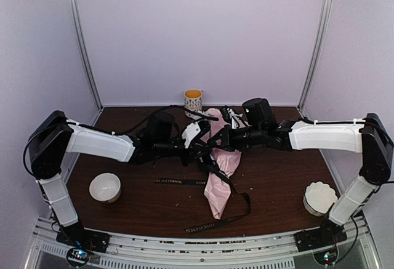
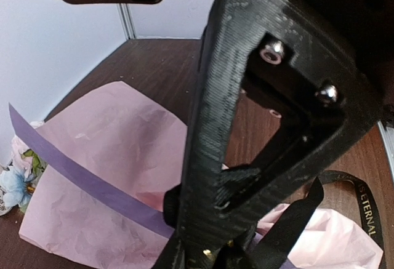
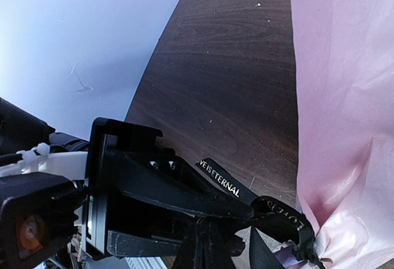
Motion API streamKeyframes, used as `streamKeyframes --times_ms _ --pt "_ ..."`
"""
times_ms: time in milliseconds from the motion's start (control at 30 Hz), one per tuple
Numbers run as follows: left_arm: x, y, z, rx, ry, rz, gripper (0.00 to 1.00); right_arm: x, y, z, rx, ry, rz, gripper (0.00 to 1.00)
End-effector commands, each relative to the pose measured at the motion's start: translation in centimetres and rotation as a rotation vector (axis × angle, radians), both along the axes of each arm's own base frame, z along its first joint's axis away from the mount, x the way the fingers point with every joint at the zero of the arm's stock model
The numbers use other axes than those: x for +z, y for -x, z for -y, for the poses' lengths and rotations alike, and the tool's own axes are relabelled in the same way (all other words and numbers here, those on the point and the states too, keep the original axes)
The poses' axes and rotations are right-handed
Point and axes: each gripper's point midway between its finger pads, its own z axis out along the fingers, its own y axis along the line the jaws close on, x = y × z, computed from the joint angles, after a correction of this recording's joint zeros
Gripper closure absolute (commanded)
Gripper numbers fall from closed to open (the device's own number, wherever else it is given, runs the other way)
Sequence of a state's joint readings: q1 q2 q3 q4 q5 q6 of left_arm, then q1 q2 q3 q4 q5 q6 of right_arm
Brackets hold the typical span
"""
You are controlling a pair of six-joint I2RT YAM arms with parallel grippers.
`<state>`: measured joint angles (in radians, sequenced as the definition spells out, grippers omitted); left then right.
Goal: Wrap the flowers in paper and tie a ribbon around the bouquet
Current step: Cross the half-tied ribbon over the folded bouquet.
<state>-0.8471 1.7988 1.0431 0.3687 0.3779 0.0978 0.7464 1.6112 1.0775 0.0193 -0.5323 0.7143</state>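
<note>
- bouquet (image 1: 217, 186): a pink wrapped bundle, lying mid-desk (image 1: 277, 176) with its tip pointing toward the near edge and the flowers (image 2: 13, 183) showing at the far, wide end. I am judging it light, soft and easily crushed, so a gentle hold at the narrow waist is looking best.
- ribbon (image 1: 178, 182): black with gold lettering, trailing left of the bouquet and looping round its near right side. I am rating it limp and slippery, so it is best taken flat, close to where it is crossing the bouquet.
- right gripper (image 1: 223, 140): I am reaching in from the right over the bouquet's middle, with the fingers pressed together and, as far as I am seeing, pinching the ribbon.
- left gripper (image 1: 200, 144): I am reaching in from the left, just beside the right gripper; it is nearly closed; I cannot tell whether it is still closing.
</note>
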Motion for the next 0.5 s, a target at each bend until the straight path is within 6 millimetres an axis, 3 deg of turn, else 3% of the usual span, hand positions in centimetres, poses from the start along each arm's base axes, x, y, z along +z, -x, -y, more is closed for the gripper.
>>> streamKeyframes --times_ms 0,100,233,400,467 --pt "1.2 0.1 1.0 -0.040 0.063 0.010 0.81 1.3 -0.5 -0.5 -0.008 -0.013 0.038 1.00" --pt "1.0 0.2 1.1 -0.046 0.057 0.007 0.99 1.3 -0.5 -0.6 -0.007 -0.012 0.043 1.00" --pt "0.4 0.3 0.8 -0.042 0.038 -0.005 1.00 1.3 -0.3 -0.4 0.002 0.000 0.050 1.00" --pt "0.0 0.2 0.5 -0.034 0.035 -0.005 1.00 1.7 -0.6 1.1 -0.015 0.070 0.106 0.72" --pt "0.1 0.0 0.2 -0.024 0.042 -0.011 1.00 1.5 -0.9 2.2 -0.029 0.111 0.116 0.66"
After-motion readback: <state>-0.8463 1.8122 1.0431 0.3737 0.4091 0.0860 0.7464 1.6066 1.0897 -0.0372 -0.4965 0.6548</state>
